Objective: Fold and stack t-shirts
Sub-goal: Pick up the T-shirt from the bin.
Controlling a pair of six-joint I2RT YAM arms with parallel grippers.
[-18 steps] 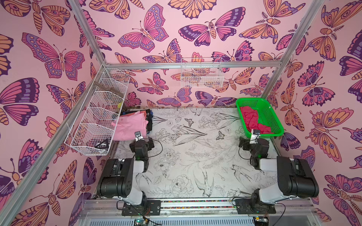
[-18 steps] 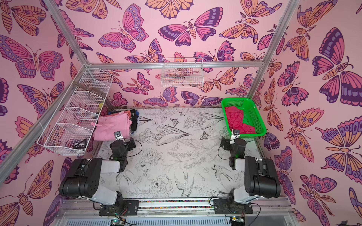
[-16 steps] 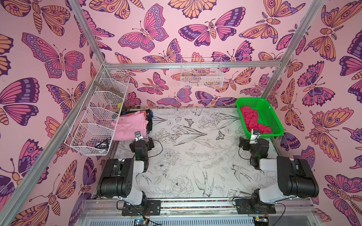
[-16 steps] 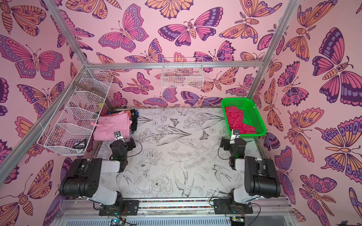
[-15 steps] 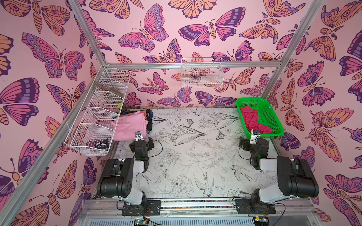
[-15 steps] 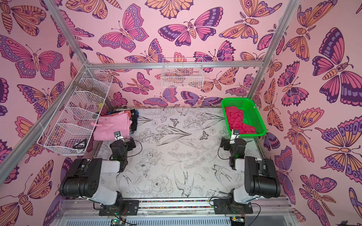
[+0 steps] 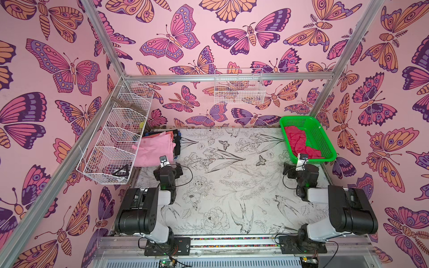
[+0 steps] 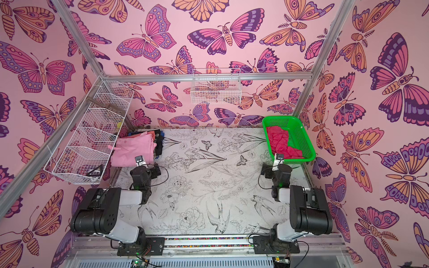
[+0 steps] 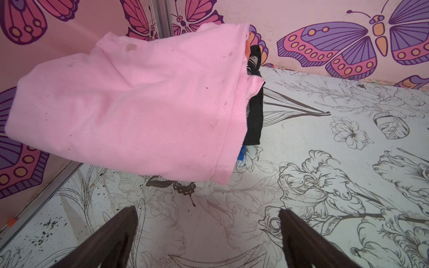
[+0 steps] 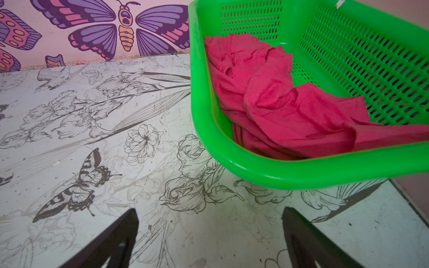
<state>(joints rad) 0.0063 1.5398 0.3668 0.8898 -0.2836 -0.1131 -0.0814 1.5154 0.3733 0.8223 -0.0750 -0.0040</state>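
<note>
A folded light pink t-shirt (image 7: 154,148) (image 9: 139,104) tops a stack in the table's far left corner. Dark t-shirts (image 9: 254,116) and an orange edge (image 9: 248,44) show beneath it. A crumpled crimson t-shirt (image 7: 298,141) (image 10: 278,104) lies in the green basket (image 7: 321,137) (image 10: 278,171) at the far right. My left gripper (image 7: 164,161) (image 9: 206,211) hovers just before the stack's near edge, open and holding nothing. My right gripper (image 7: 302,159) (image 10: 210,212) sits just short of the basket's near rim, also open and holding nothing.
A row of white wire baskets (image 7: 113,139) hangs along the left wall above the stack. A smaller wire basket (image 7: 239,88) hangs on the back wall. The flower-printed table top (image 7: 232,185) stretches between both arms, ringed by aluminium frame posts.
</note>
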